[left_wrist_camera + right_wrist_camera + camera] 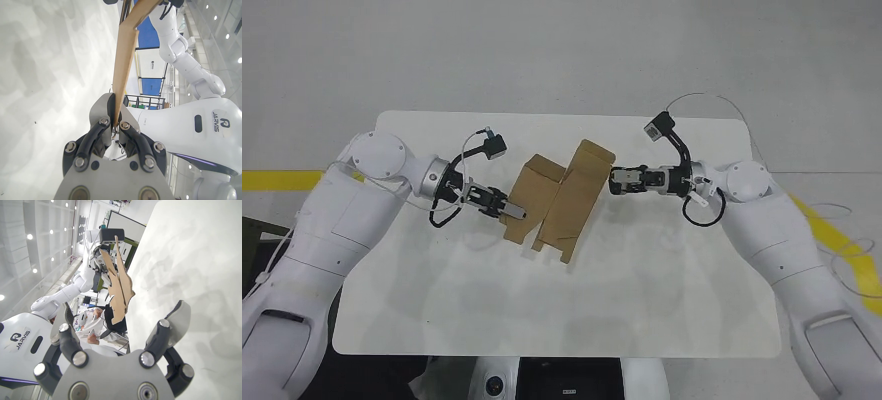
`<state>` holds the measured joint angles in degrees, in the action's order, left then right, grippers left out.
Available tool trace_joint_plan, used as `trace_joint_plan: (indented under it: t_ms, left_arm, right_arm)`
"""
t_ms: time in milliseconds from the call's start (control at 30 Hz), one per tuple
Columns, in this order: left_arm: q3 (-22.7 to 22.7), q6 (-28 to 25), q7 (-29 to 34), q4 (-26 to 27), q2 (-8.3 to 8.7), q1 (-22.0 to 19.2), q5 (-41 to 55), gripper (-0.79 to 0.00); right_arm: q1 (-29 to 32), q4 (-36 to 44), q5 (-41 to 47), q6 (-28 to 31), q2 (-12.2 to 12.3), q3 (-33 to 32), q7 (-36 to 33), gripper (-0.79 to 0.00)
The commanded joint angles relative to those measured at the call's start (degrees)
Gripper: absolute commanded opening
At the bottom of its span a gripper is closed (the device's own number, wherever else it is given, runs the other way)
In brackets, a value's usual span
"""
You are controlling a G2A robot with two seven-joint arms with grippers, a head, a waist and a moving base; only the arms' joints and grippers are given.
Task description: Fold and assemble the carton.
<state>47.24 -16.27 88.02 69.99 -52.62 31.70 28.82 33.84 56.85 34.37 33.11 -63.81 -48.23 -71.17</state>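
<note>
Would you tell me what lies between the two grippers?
The brown cardboard carton, in the top view; the left gripper grips its edge, the right gripper is open.

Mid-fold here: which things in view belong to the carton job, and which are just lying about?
Part of the job:
- brown carton
- left pincer, shut on one edge of the carton
- right pincer, open, beside the carton's opposite end

Just there:
- white table, beneath the work
- yellow floor line, off the table
</note>
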Motion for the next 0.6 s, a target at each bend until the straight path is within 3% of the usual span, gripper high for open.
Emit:
trace_joint_plan:
  t_ms: [0, 267, 300, 333, 400, 467, 567]
  left_arm:
    - [-0.8, 0.0, 0.0, 0.3, 0.23, -0.2, 0.5, -0.785]
    - [-5.1, 0.0, 0.0, 1.6, 1.42, -1.2, 3.1, -0.785]
    - [-5.6, 0.0, 0.0, 1.7, 1.56, -1.3, 3.4, -0.785]
    - [-6.0, 0.0, 0.0, 1.8, 1.70, -1.5, 3.7, -0.785]
    - [-6.8, 0.0, 0.0, 1.9, 1.97, -1.9, 4.4, -0.785]
    - [-7.4, 0.0, 0.0, 1.9, 2.22, -2.2, 4.9, -0.785]
    - [-8.2, 0.0, 0.0, 1.9, 2.54, -2.7, 5.6, -0.785]
  right_arm:
    - [0.1, 0.5, -0.8, 0.0, 0.0, 0.4, 0.0, 0.000]
    - [0.2, 4.4, -2.8, 0.5, 0.6, 2.2, 0.5, 0.000]
    - [0.2, 4.5, -3.0, 0.6, 0.7, 2.4, 0.6, -0.055]
    - [0.1, 4.5, -3.2, 0.7, 0.8, 2.6, 0.7, -0.052]
    - [0.1, 4.5, -3.5, 0.9, 1.1, 2.9, 0.9, -0.154]
    - [0.0, 4.4, -3.6, 1.1, 1.4, 3.2, 1.1, -0.369]
    - [0.0, 4.6, -3.0, 1.2, 1.7, 3.7, 1.2, -0.548]
